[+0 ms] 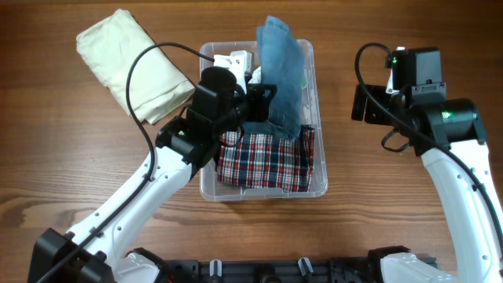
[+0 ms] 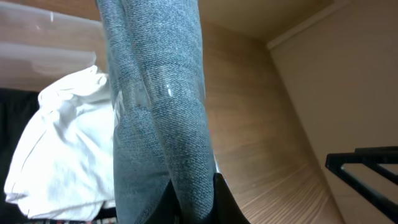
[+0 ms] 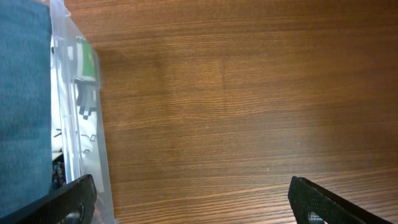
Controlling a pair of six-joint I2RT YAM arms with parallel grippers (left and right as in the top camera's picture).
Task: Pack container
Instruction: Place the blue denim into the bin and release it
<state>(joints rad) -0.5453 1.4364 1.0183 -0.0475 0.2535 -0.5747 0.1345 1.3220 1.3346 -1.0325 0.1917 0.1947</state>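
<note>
You are pinching the denim garment [image 1: 281, 59] in your left gripper [image 1: 266, 94] above the container [image 1: 320, 169] at mid-table. Be lowering it flat behind the plaid shirt [image 1: 267, 161] and tucking the overhanging end inside. Your right gripper [image 3: 193, 202] is hovering wide open alongside.
</note>
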